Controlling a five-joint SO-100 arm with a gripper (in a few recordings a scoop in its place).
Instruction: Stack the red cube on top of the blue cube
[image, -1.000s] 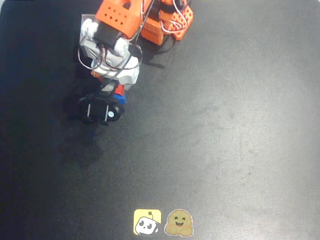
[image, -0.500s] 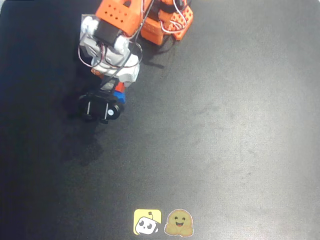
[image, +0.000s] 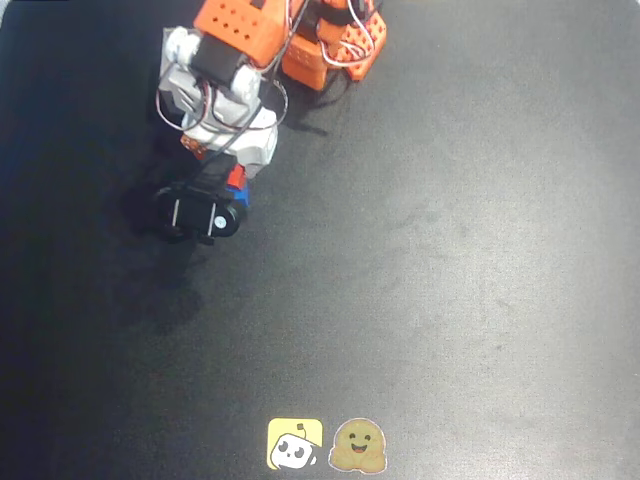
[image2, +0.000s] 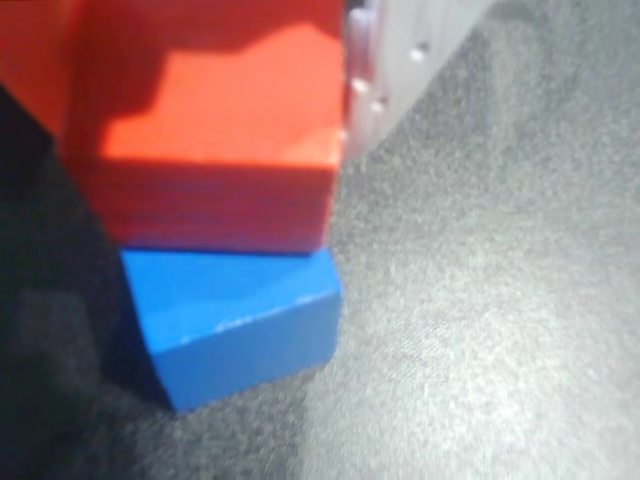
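In the wrist view the red cube (image2: 215, 150) is close to the camera, and its lower edge meets the top of the blue cube (image2: 235, 320). The blue cube rests on the black table and sticks out toward the camera. My gripper (image2: 200, 50) is shut on the red cube, with a white finger (image2: 400, 60) against its right side and an orange finger (image2: 30, 70) on its left. From overhead, the gripper (image: 232, 185) hides most of both cubes. Only slivers of the red cube (image: 237, 177) and the blue cube (image: 242, 196) show.
The arm's orange base (image: 330, 45) stands at the top edge of the black table (image: 430, 260). Two stickers (image: 325, 445) lie near the front edge. The black wrist camera (image: 198, 215) hangs just left of the cubes.
The wrist and its black camera have hardly moved. Less of the blue cube shows from overhead. The grip on the red cube is unchanged.
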